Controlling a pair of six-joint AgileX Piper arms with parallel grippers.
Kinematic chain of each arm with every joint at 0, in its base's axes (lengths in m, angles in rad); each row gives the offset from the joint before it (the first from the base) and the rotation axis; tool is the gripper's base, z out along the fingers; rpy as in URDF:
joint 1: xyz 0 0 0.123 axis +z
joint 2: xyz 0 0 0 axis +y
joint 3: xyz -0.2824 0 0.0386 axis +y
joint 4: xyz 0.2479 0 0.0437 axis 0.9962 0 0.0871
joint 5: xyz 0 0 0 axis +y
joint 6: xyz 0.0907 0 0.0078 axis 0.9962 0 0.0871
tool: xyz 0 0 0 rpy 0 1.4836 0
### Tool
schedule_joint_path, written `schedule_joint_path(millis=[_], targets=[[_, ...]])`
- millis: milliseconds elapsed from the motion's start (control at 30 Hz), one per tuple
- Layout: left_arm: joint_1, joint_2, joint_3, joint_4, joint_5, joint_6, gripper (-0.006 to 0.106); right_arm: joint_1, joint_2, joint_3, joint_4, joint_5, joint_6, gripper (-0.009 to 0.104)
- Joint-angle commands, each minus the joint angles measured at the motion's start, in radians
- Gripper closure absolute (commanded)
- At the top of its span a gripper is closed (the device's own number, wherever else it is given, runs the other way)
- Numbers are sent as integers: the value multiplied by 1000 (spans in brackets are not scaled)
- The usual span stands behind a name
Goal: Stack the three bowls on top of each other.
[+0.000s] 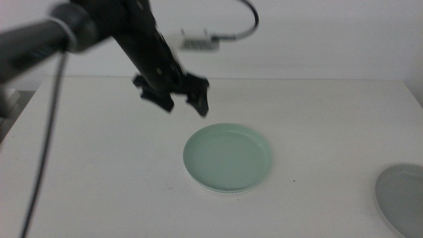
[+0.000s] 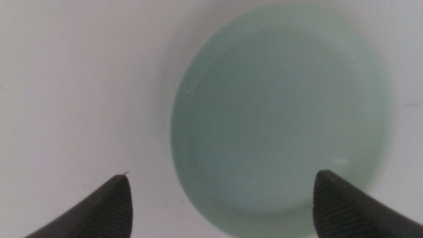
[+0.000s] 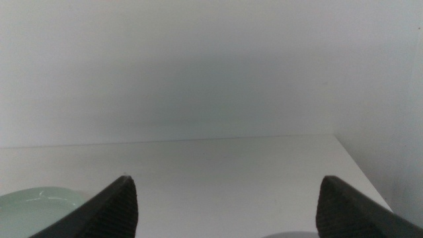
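Observation:
A mint green bowl [image 1: 228, 157] lies in the middle of the table. A thin pale rim [image 1: 213, 188] shows under its near edge; I cannot tell whether that is the white bowl. The grey bowl [image 1: 403, 197] sits at the near right, cut off by the picture's edge. My left gripper [image 1: 185, 108] hangs open and empty in the air, behind and to the left of the mint bowl. In the left wrist view the mint bowl [image 2: 277, 112] fills the space beyond the open left gripper [image 2: 223, 175]. My right gripper [image 3: 226, 178] is open and empty, outside the middle view.
The white table [image 1: 99, 172] ends at a pale wall behind. The left arm's cable [image 1: 46, 145] hangs down over the table's left part. The right wrist view catches a bit of the mint bowl [image 3: 33, 205] and the table's far right corner [image 3: 334, 139].

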Motion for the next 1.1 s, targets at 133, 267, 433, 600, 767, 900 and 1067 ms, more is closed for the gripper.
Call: schedule_joint_path(millis=[133,267,433,600,767,900,1067], targets=[[29,-300,-5,-114,50,189,7,3,-4,3,-6,-9,-3,3],[29,-502,78,-144,30,216,7,3,-4,3,-6,-9,-3,3],[29,-770,286,-188,15,243,7,3,-4,3,-6,-9,-3,3],[29,-1005,432,-178,-27,205,7,3,-4,3,-6,-9,-3,3],[29,-1175,508,-91,-39,136,7,3,-4,3,-6,-9,-3,3],[29,-1252,519,-73,-32,99,7,3,-4,3,-6,-9,-3,3],[29,-1285,519,-90,-32,109,7,3,-4,3,-6,-9,-3,3]])
